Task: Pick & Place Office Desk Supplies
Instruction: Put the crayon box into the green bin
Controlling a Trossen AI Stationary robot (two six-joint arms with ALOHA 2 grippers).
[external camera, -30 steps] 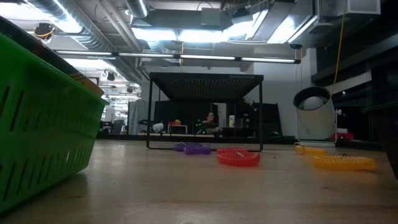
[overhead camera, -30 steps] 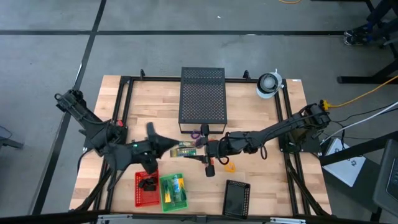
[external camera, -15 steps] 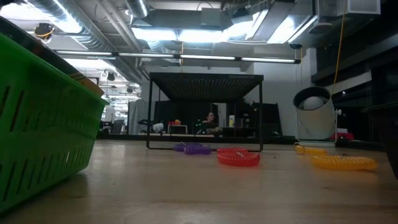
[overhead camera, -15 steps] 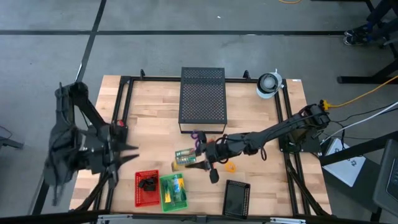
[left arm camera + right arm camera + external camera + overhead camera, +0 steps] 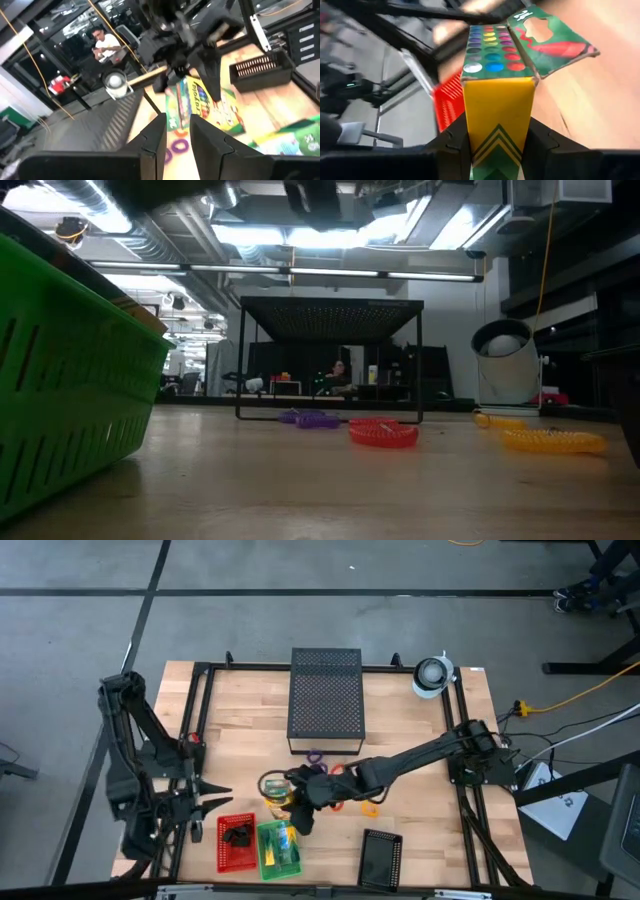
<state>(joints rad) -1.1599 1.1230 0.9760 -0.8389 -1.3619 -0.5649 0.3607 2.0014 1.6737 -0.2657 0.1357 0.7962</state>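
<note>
While the yellow-and-green cardboard crayon box (image 5: 498, 107) is hanging clear of the wooden table (image 5: 240, 720), the labels below are applying.

Held box: the right gripper (image 5: 296, 802) is pinching it between both fingers (image 5: 454, 150), left of table centre, just above the green plastic basket (image 5: 277, 848); its narrow panel is showing rows of coloured dots.

Right arm: it is reaching from the table's right edge across the middle.

Second crayon box (image 5: 283, 839): it is lying inside the green basket.

Small black clips (image 5: 238, 836): they are sitting in the red plastic basket (image 5: 236, 843), which is touching the green one's left side.

Rings: a purple ring (image 5: 310, 418), a red ring (image 5: 383, 432) and an orange ring (image 5: 553, 441) are lying on the wood near the large black perforated metal box (image 5: 325, 698).

Left gripper (image 5: 177, 131): its fingers are standing slightly spread, holding nothing, at the table's left edge.

Other items: a white hollow canister (image 5: 433, 674) is standing at the far right corner; a small black mesh tray (image 5: 380, 857) is resting near the front edge.
</note>
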